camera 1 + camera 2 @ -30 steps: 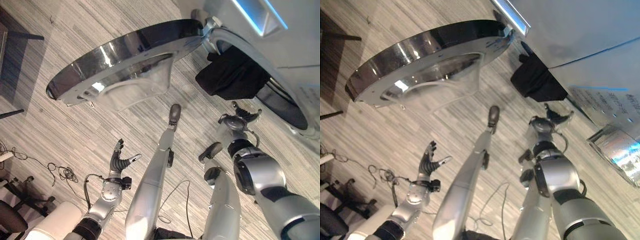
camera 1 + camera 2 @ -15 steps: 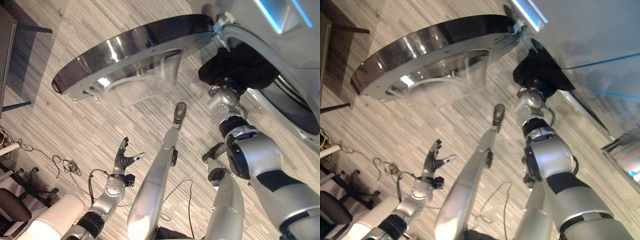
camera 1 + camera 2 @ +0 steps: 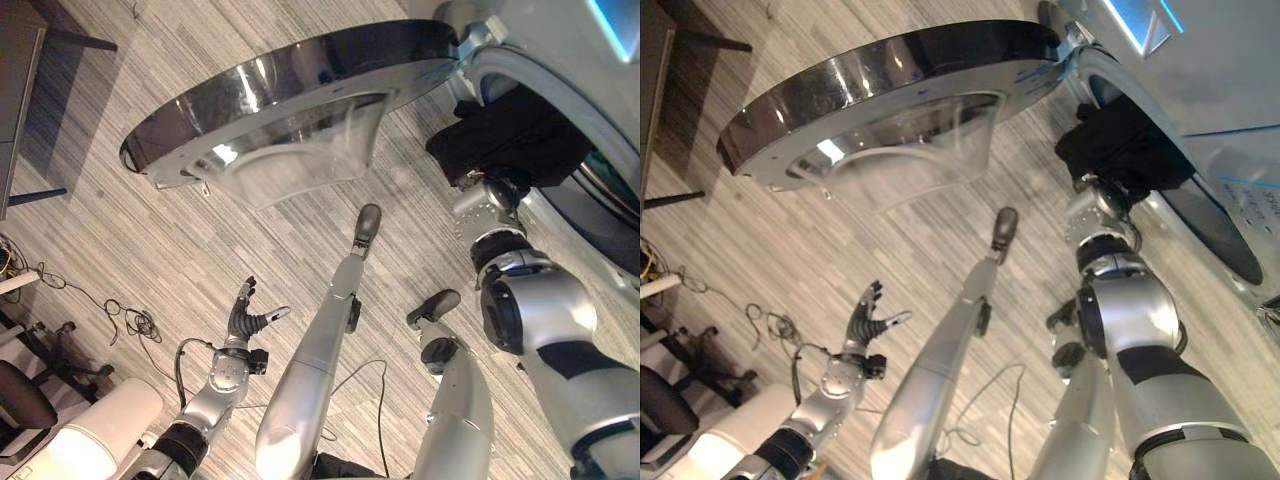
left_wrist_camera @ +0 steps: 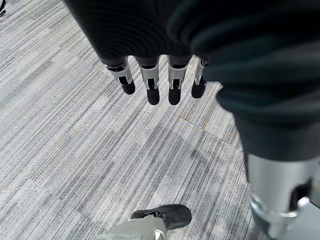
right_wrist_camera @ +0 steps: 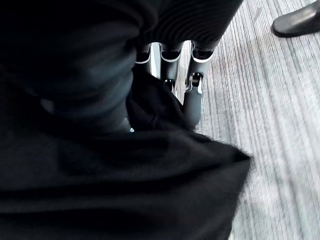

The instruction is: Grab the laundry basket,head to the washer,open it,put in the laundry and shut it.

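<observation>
Over striped grey carpet (image 3: 150, 250), black laundry (image 3: 510, 135) draped across right hand (image 5: 192, 100) fingers, grip unclear; left hand (image 3: 243, 318) fingers relaxed.

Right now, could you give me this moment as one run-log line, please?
stage: loading | door: open | cloth: hanging from drum mouth | right hand: at cloth, fingers partly hidden | left hand: open, idle over floor

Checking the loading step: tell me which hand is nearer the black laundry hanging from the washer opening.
Right. The right hand is against the black laundry at the washer opening; the left hand hangs open, well away over the floor.
</observation>
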